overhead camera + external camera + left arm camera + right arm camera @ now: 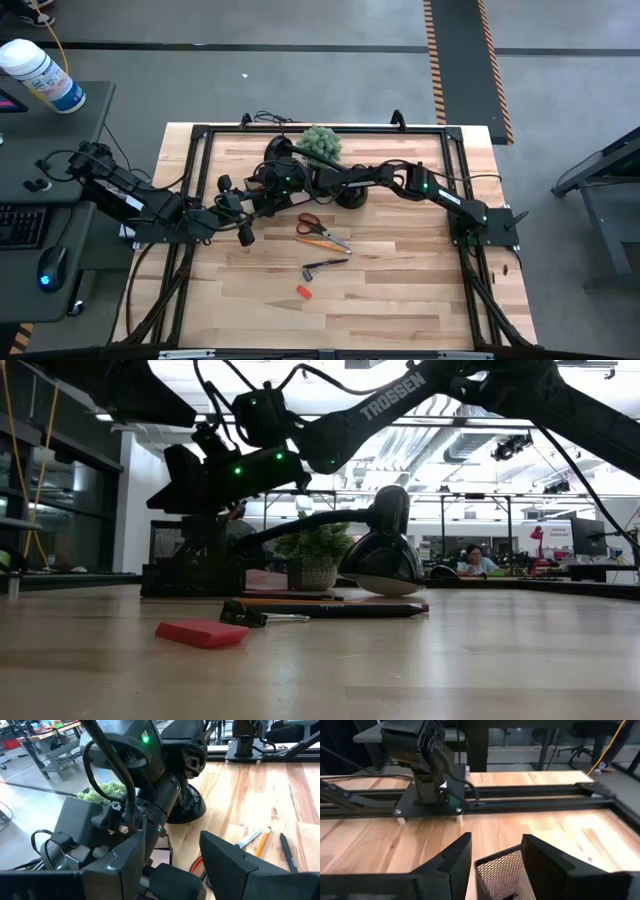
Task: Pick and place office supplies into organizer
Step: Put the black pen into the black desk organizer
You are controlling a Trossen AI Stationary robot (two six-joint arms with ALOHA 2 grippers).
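Looking down the table (400,300), you have both arms reaching into its left half, crossed close over one another. The right arm stretches from its base at the right edge across the middle. The right gripper (495,845) hangs just above the organizer (500,870), whose dark mesh wall shows between the two fingers. Those fingers are spread apart and carry nothing. From above, the arms cover the organizer. From table height you can see it standing on the surface under the right arm.

Your left gripper (175,837) sits near the left edge, next to the right arm's wrist, which fills most of its camera. Its fingers are partly open too, with nothing between them.

The supplies all lie loose on the wood near the middle of the table, clear of both grippers:
- The orange-handled scissors (320,230) lie closest to the arms.
- The pencil (325,242) lies right alongside the scissors.
- The thin black tool (326,265) is a little farther toward the front edge.
- The small red pad (304,292) is beyond the tool and nearest that edge.

The black lamp (350,195) stands under the right arm toward the back edge. The green plant (322,143) is behind it, close to that edge.
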